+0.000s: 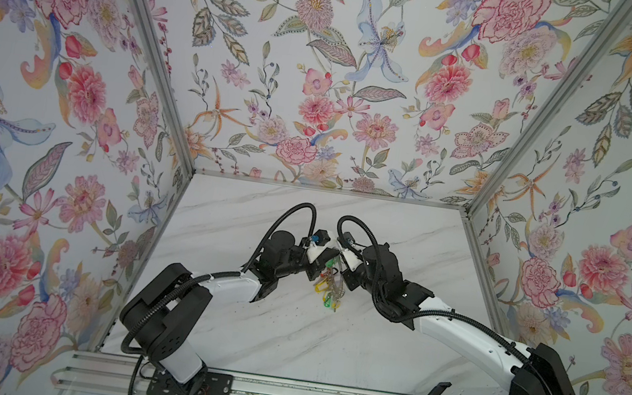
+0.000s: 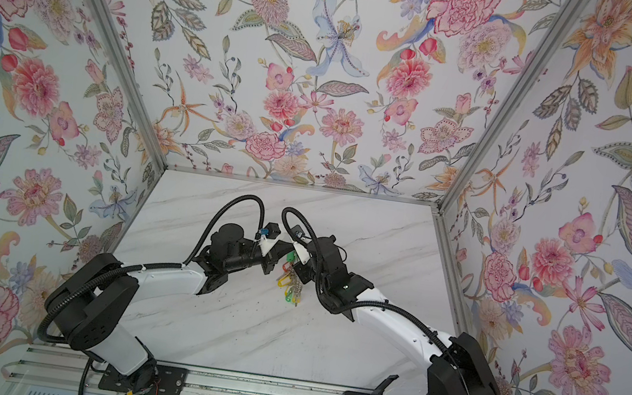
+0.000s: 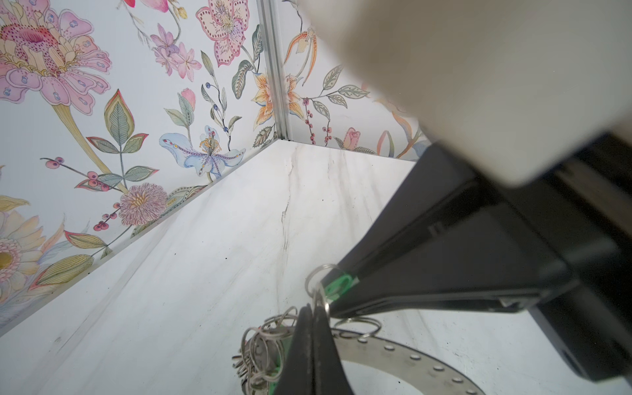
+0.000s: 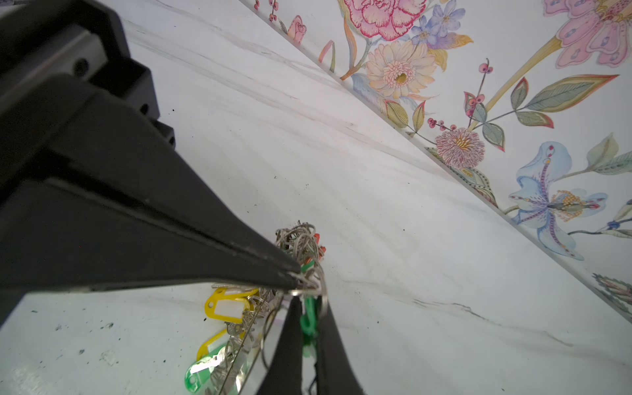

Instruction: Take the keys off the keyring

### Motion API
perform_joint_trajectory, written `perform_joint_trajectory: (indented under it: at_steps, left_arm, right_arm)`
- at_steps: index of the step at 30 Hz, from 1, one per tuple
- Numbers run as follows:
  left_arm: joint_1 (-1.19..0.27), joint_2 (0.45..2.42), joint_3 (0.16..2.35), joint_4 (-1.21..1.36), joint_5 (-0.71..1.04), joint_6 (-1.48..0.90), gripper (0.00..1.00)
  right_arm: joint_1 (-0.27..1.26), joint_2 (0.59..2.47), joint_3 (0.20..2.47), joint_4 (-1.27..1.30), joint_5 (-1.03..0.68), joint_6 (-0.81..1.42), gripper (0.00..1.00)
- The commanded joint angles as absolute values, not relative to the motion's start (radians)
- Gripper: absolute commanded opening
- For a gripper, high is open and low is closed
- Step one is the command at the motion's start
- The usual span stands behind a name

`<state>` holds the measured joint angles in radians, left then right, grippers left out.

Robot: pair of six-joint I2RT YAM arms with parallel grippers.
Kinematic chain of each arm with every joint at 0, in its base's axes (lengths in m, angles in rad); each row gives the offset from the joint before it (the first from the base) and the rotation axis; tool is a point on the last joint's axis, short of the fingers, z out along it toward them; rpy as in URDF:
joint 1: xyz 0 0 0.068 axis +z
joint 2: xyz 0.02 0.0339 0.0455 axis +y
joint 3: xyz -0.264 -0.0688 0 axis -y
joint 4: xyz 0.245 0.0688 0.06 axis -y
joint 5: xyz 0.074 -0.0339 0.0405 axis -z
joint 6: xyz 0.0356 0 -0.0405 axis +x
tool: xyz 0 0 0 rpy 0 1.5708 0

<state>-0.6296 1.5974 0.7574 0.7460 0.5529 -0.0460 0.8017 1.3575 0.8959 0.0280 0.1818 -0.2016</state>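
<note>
Keys (image 4: 298, 239) dangle light below; right gripper clamps green tag (image 4: 308, 321), left gripper nips its thin, likely slippery split ring (image 4: 305, 291).

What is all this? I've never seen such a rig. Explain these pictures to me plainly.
A left arm and a right arm of one robot reach over a marble table. Each ends in a two-fingered gripper. Two pictures look down from two overhead cameras. The other two come from small cameras on the arms' wrists, so they show the fingers up close. Between the arms hangs a bunch of keys with coloured tags, strung on a flat grey keyring. The left gripper is shut on a small wire ring. The right gripper is shut on a green tag.
</note>
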Motion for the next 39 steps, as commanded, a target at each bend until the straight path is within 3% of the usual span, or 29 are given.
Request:
perform_joint_trajectory:
  at_steps: [1,39]
  left_arm:
    - [-0.645,1.618,0.789,0.710,0.500,-0.078,0.00]
    - [-0.532,1.490,0.674,0.757,0.343,-0.134,0.00]
  right_arm:
    - [0.847,1.339,0.934,0.025,0.014,-0.285,0.00]
    - [0.803,1.281,0.813,0.046,0.195,-0.215,0.00]
